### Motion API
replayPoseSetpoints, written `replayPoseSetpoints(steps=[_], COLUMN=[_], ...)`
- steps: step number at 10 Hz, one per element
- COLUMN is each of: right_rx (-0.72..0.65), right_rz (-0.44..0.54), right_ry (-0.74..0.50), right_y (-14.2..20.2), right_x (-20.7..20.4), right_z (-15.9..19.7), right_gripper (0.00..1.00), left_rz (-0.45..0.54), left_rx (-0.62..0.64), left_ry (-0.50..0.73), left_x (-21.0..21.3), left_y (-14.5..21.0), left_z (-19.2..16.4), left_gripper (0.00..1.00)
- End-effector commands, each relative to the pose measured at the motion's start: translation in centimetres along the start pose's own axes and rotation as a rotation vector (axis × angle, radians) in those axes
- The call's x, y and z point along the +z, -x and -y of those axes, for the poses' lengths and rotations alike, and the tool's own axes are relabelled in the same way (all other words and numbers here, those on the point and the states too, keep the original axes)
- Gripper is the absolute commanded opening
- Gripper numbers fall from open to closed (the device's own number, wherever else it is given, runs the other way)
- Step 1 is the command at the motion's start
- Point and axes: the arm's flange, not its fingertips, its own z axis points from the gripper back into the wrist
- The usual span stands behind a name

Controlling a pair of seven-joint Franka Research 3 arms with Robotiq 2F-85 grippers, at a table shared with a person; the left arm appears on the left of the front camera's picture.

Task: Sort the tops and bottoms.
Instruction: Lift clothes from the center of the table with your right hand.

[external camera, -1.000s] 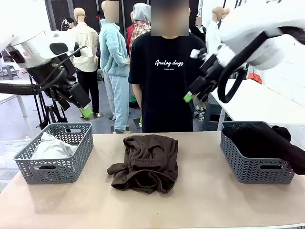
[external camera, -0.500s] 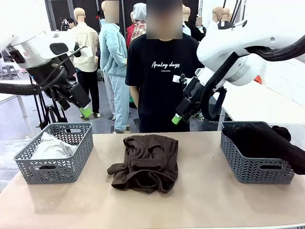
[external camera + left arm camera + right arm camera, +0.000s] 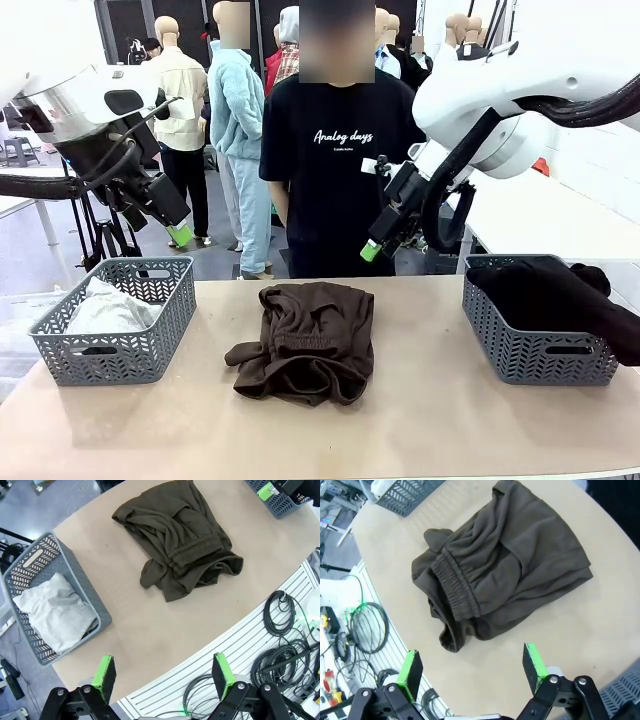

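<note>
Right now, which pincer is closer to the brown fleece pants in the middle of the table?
The right pincer is nearer, open above the brown fleece pants' far right edge. The left pincer hangs open over the left basket.

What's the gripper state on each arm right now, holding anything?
Left gripper: open, empty, up above the table.
Right gripper: open, empty, above the brown fleece bottoms.
</note>
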Motion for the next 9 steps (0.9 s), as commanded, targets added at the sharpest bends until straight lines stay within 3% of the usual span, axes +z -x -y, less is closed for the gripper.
replayPoseSetpoints(steps=[1, 3, 5, 9], right_rx=[-0.019, -0.016, 0.024, -0.109], right_rz=[0.013, -0.01, -0.097, -0.327], right_ry=[0.008, 0.002, 0.01, 0.073], right_y=[-0.1, -1.3, -7.2, -15.9], right_x=[0.1, -1.5, -4.2, -9.1], right_z=[0.3, -0.4, -0.4, -0.2], right_gripper=[1.0, 1.0, 1.0, 1.0], left_rz=[0.009, 0.009, 0.009, 0.009], left_rx=[-0.003, -0.003, -0.003, -0.003], left_ry=[-0.016, -0.016, -0.016, -0.016], left_x=[-0.1, -0.1, -0.1, -0.1], left_y=[0.1, 0.1, 0.1, 0.1], left_z=[-0.2, -0.2, -0.2, -0.2], left_gripper=[1.0, 1.0, 1.0, 1.0])
